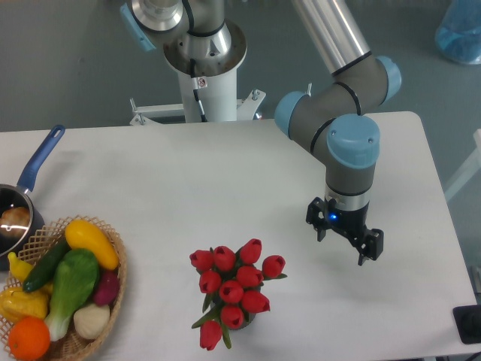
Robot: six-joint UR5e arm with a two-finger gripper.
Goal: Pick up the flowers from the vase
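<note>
Nearest us, the bunch of red tulip flowers (233,289) hides its vase, while our black two-finger gripper (344,239) hangs well apart to their right, fingers spread, holding nothing.

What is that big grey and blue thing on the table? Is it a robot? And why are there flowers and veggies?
Yes, it is a robot arm. The picture comes from one camera looking down at a white table. At the arm's end is a gripper, a hand with two fingers. It looks open and holds nothing. It hangs to the right of the red tulips, not touching them. The tulips stand in a vase that is almost hidden under them. On the left, a wicker basket holds pretend-looking vegetables and an orange. Behind the basket sits a saucepan with a blue handle.
</note>
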